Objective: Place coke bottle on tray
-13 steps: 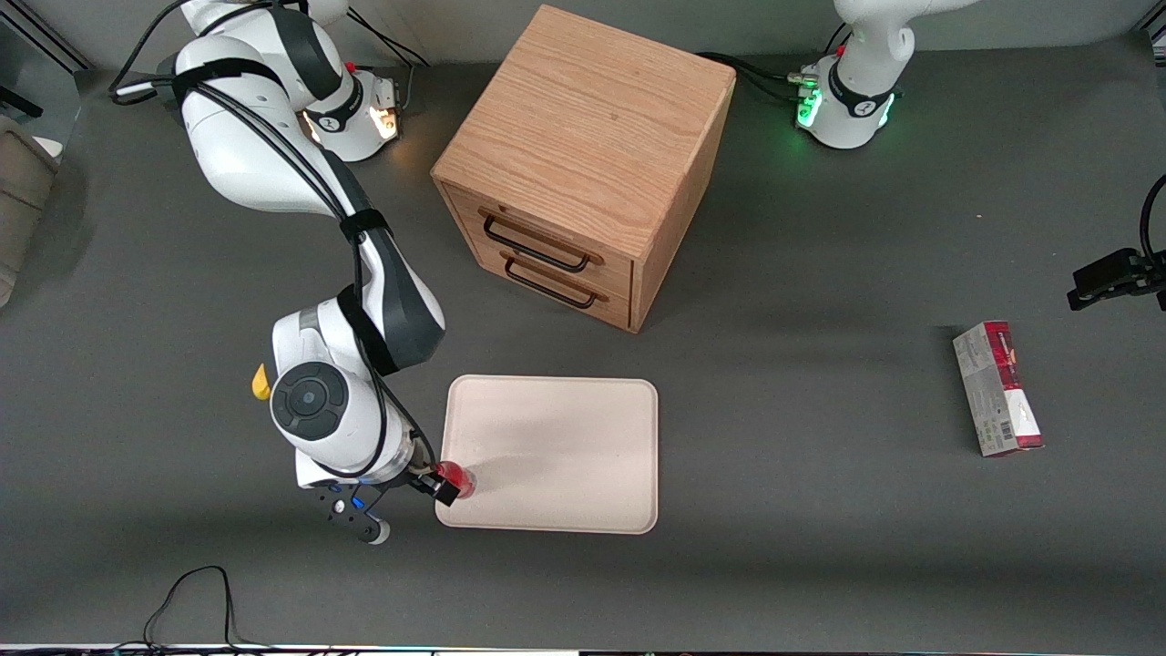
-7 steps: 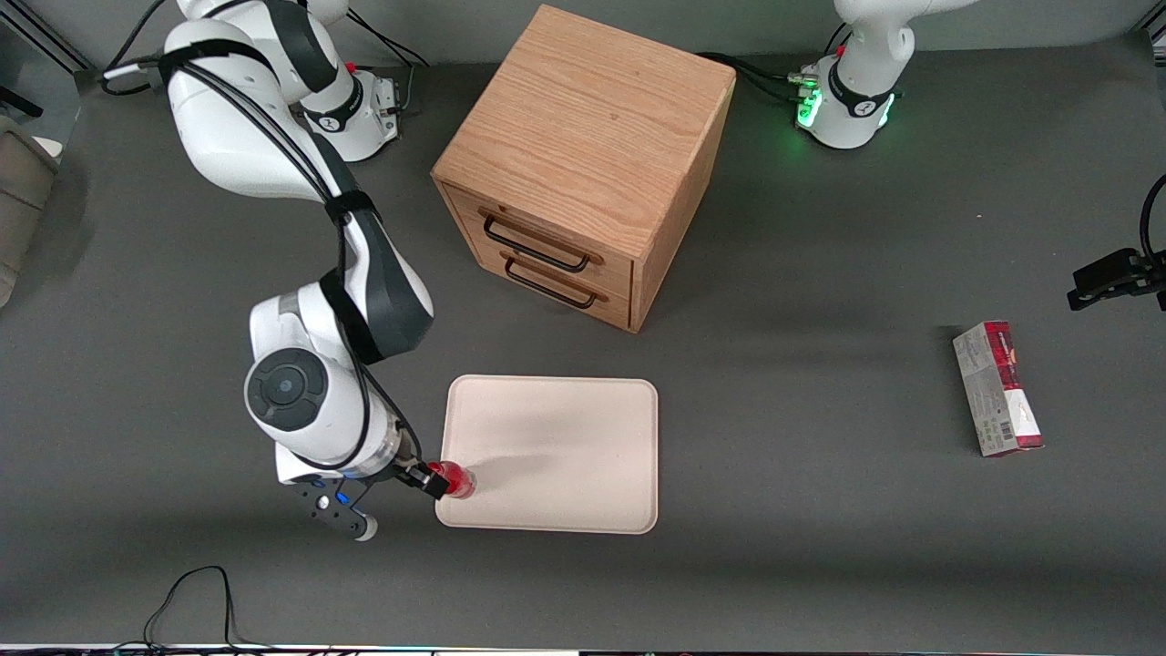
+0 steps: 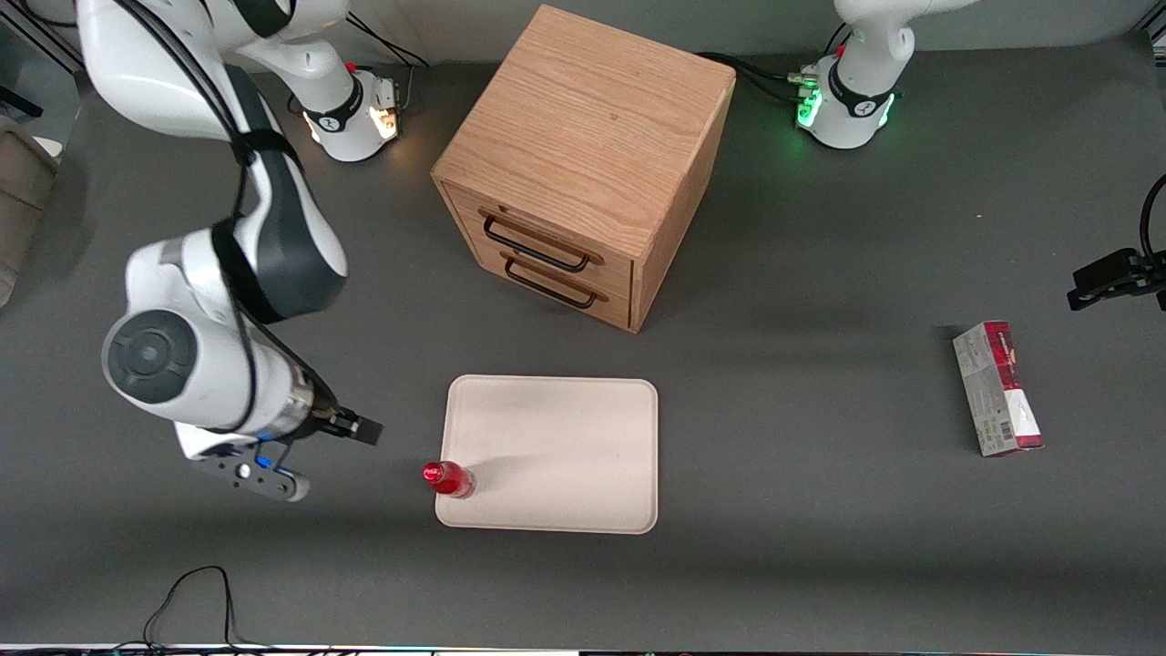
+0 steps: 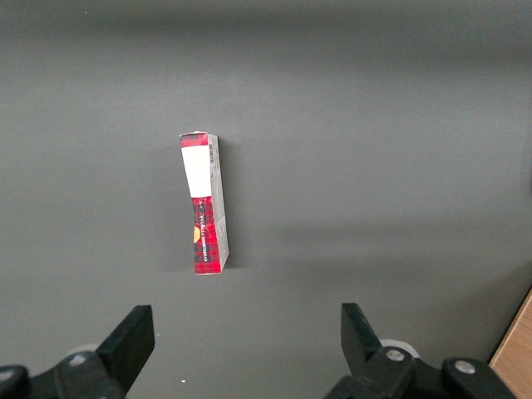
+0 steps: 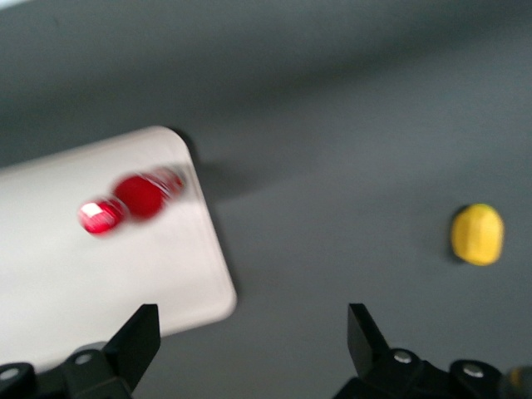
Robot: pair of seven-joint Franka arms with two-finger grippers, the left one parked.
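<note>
The coke bottle (image 3: 448,478), small, red and glossy, stands upright on the cream tray (image 3: 556,453), just inside the corner nearest the front camera at the working arm's end. My right gripper (image 3: 363,430) is open and empty. It hangs over the bare table, clear of the bottle and toward the working arm's end. The right wrist view shows the bottle (image 5: 137,197) on the tray's corner (image 5: 75,283), with my gripper (image 5: 251,337) open wide and nothing between its fingers.
A wooden two-drawer cabinet (image 3: 583,164) stands farther from the front camera than the tray. A red-and-white carton (image 3: 997,389) lies toward the parked arm's end and also shows in the left wrist view (image 4: 204,204). A small yellow object (image 5: 478,234) lies on the table.
My gripper has let go of the bottle and pulled away from it toward the working arm's end, rising. The bottle stays standing on the tray's corner.
</note>
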